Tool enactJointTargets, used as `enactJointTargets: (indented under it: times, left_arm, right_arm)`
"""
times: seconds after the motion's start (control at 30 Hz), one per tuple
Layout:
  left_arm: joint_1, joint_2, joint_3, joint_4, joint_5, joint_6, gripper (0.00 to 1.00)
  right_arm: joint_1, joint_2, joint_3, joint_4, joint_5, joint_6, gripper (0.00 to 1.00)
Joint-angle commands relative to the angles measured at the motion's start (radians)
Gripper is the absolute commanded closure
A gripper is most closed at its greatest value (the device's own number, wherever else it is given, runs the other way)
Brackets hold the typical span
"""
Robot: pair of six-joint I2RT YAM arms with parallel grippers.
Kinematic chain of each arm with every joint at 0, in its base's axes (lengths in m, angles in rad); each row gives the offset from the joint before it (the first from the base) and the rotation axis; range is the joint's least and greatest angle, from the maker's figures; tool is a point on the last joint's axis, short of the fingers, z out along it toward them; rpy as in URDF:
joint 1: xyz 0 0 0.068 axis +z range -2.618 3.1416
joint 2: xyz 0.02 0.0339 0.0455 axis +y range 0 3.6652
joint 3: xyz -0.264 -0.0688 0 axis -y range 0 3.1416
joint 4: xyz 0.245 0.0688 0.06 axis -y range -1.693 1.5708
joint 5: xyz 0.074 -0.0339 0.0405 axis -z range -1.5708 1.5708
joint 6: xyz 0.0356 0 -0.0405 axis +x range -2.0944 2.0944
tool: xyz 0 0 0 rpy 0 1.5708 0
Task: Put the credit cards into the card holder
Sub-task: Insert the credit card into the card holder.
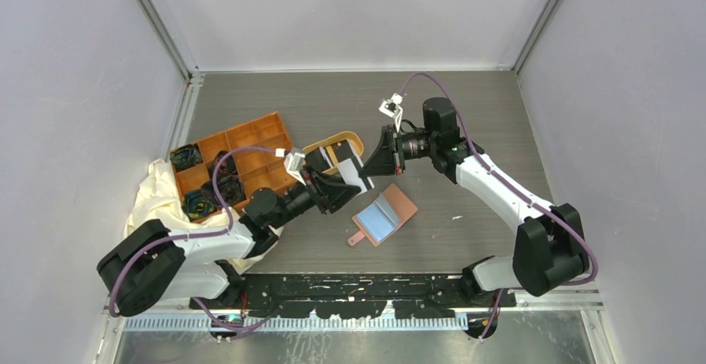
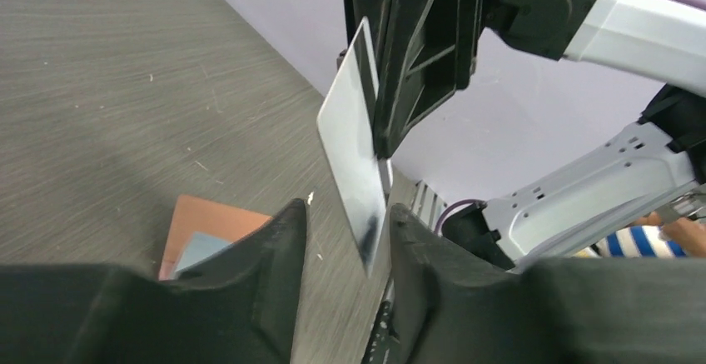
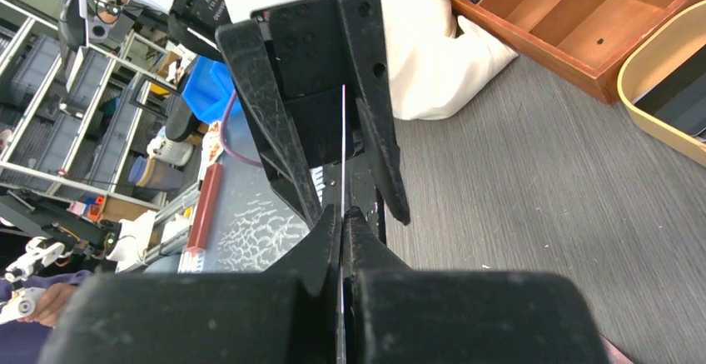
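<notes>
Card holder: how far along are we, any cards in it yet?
None visible yet: the card holder lies open on the table, blue pockets showing no card. In hand: the right gripper pinches one card in mid-air, the left gripper open around its free end. Left: slotting it in, plus what look like dark cards in the oval tray.

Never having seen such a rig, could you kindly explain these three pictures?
Two robot arms are bolted to a table. One picture looks down from above; the other two come from a camera on each wrist. The right gripper has its fingers shut on a thin credit card, held in the air; the left gripper stands open around its other end. On the table lie the open card holder, an oval tray, an orange compartment tray and a white cloth.
</notes>
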Motion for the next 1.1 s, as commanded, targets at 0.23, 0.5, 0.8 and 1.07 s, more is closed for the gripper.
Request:
enactJointTargets:
  times: [0.23,0.5,0.8,1.07]
  left_arm:
    - [-0.002,-0.039,0.021,0.017,0.021,0.057,1.0]
    - [0.002,-0.156,0.075,-0.314,0.143,0.187,1.0]
    - [0.004,-0.1,0.112,-0.335,0.23,0.177,1.0]
    - [0.006,-0.075,0.115,-0.327,0.239,0.172,1.0]
  right_arm:
    - [0.015,-0.005,0.028,-0.137,0.007,-0.175,0.67]
    - [0.015,-0.02,0.06,-0.28,0.035,-0.312,0.52]
    - [0.015,-0.031,0.058,-0.278,0.019,-0.322,0.59]
    - [0.015,-0.035,0.059,-0.278,0.006,-0.325,0.67]
